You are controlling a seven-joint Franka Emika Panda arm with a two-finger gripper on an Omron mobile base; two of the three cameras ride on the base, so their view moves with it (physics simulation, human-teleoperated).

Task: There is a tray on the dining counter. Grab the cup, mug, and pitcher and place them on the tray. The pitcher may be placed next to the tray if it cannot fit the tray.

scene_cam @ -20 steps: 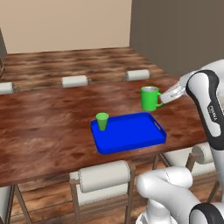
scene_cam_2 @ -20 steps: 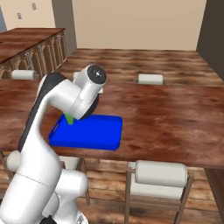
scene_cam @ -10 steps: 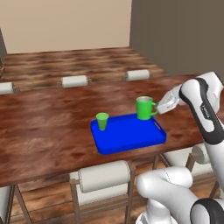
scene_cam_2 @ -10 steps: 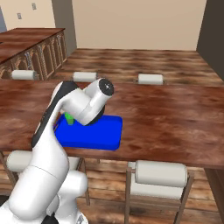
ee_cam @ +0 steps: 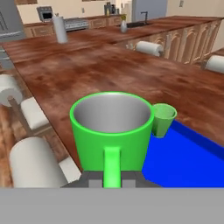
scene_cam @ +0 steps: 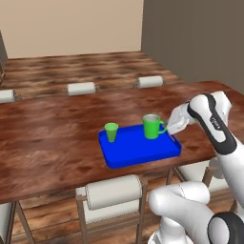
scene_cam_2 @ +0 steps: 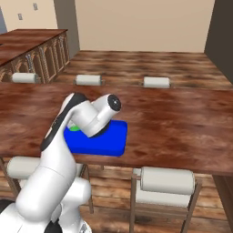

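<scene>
Mug [ee_cam: 112, 131] handle pinched in tool [ee_cam: 112, 178], over tray [ee_cam: 183, 162], cup [ee_cam: 162, 119] just beyond.

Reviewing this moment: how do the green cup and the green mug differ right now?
The mug has a side loop handle, clamped by the gripper; the cup has no handle and stands free. The mug is a wider, straight-sided cylinder; the cup is smaller and tapers toward its base. The mug is at the tray's right rear; the cup is at its left rear corner. Both are bright green and upright.
</scene>
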